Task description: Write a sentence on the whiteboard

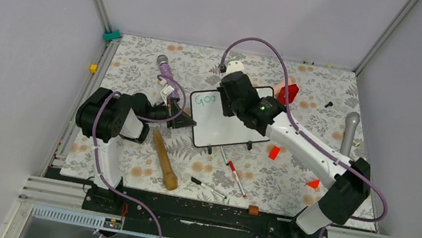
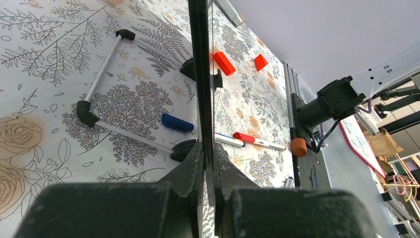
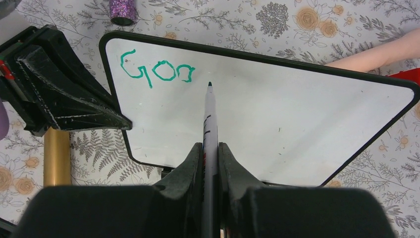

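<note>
The whiteboard [image 1: 222,132] lies in the middle of the floral table, its black frame tilted in the top view. Green writing [image 3: 157,72] at its upper left corner reads "Goo"; that is all of the sentence on the board. My right gripper [image 3: 210,148] is shut on a white marker [image 3: 208,119] whose dark tip sits just right of the last letter. From above, the right gripper [image 1: 237,95] hovers over the board's top edge. My left gripper [image 2: 208,148] is shut on the whiteboard's left edge [image 2: 199,74], seen edge-on; from above the left gripper [image 1: 181,117] is at the board's left side.
A wooden rod [image 1: 164,160] lies left of the board. A black marker [image 1: 208,187] and a red-capped marker [image 1: 236,178] lie in front of it. Red blocks [image 1: 274,152] and a grey microphone [image 1: 349,132] are to the right, a purple microphone [image 1: 165,67] at the back left.
</note>
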{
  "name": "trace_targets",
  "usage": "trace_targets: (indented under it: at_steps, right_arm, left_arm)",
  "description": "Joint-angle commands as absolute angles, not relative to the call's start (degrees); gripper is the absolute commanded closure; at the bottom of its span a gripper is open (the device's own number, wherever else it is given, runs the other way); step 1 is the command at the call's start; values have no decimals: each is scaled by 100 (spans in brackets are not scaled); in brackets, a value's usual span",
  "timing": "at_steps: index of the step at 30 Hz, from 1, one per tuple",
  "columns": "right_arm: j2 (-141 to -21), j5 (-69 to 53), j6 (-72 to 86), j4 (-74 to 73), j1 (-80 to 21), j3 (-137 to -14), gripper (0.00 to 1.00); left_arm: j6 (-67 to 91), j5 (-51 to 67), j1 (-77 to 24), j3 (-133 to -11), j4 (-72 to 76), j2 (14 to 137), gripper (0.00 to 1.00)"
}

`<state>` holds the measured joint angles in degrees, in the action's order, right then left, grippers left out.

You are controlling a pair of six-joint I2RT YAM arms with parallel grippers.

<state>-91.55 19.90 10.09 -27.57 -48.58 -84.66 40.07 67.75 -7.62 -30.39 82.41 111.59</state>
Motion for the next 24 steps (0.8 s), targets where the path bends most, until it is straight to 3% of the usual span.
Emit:
trace_targets:
  at_steps: [1,24]
  right_arm:
    - [-9294,2043,1010,-2781,-4792,-8650,100]
    - [-9603,2017,1086,-2885,-4729,-8928,100]
  left_arm:
    - [3608,6945,-797,-3030,8456,11107,100]
    - [3604,6935,-793,-3032,8455,11106,100]
